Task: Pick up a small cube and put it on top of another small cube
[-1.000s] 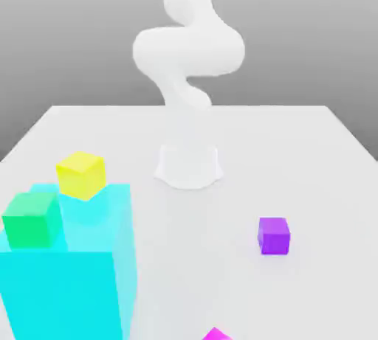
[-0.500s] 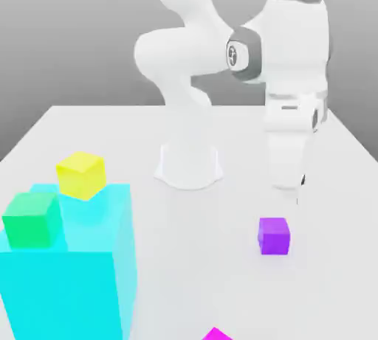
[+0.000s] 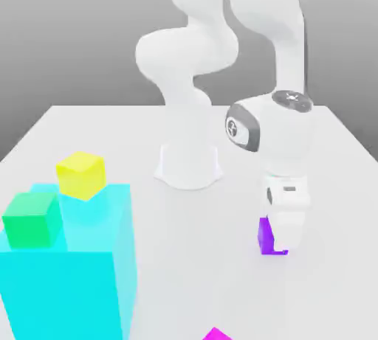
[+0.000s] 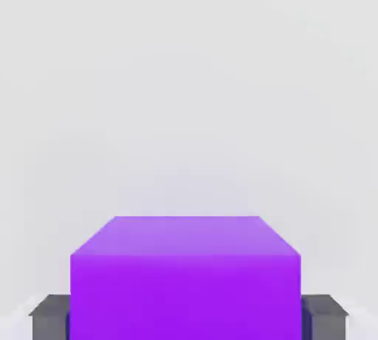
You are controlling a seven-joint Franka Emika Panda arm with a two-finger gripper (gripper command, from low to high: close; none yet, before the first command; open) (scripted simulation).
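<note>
We see the tool [image 3: 285,246] lowered onto the purple cube [image 3: 266,237], which sits on the white counter [image 3: 88,128]; in the hand view the purple cube [image 4: 184,276] sits between the two dark fingers [image 4: 50,316], one pressed to each side face, so we read the tool as clamped on the cube; the cube rests on the counter beneath the tool, its bottom edge level with the surface in the exterior view. Well apart from the tool, toward the exterior view's left, we see the yellow cube [image 3: 80,175] standing on a large cyan block [image 3: 74,279]; a green cube [image 3: 32,219] sits on top of that block, farther from the tool than the yellow one. Nearer the camera than the tool, at the lower edge of the exterior view, we catch the tip of a magenta cube [image 3: 217,335]. Behind the tool stands the arm's white base [image 3: 188,165].
</note>
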